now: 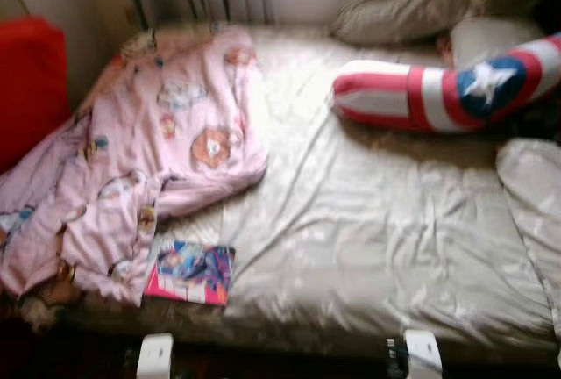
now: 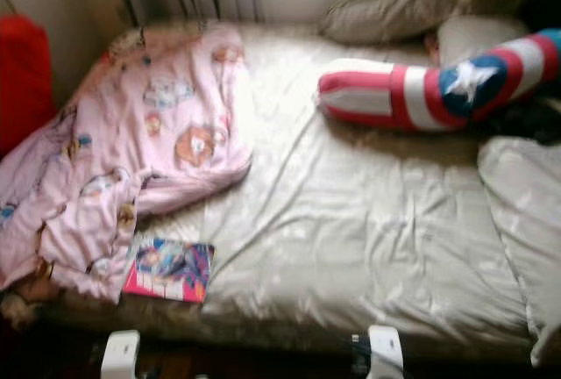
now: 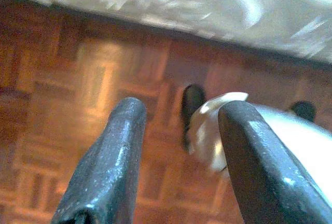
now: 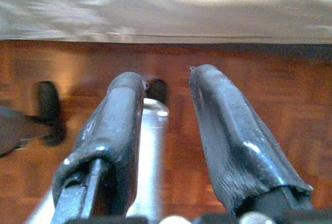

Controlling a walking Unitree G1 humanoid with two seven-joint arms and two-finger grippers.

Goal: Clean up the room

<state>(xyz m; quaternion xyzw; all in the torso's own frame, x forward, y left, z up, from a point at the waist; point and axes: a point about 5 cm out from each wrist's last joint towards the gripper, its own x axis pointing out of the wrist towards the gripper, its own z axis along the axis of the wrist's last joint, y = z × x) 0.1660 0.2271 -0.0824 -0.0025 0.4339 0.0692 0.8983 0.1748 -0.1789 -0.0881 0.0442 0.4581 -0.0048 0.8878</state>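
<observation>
- Bed [image 1: 351, 247]: pale satin sheet, rumpled. It runs across your whole field of view, with both arms hanging low in front of its near edge.
- Pink blanket [image 1: 149, 151]: bunched on the robot's left half of the bed, its lower end trailing over the near edge. If you pull it by one corner it will likely drag the magazine off with it.
- Magazine [image 1: 188, 271]: lies flat at the near edge, touching the blanket's hem and possibly tucked slightly under it. It is thin and sits on slick fabric, so a pinch from above may skate it onto the floor.
- Striped star cushion [image 1: 447, 85]: at the far right, resting against the grey pillows [image 1: 438, 2]. It is well apart from you, and a reach from here risks leaning over the mattress.
- Left gripper [image 3: 176, 130]: fingers spread wide, holding nothing, above the parquet floor [image 3: 78, 79] just beside the bed skirt.
- Right gripper [image 4: 166, 110]: fingers parted, empty, likewise over the floor.
- Head views are blurred, so settle before you judge any edge.
</observation>
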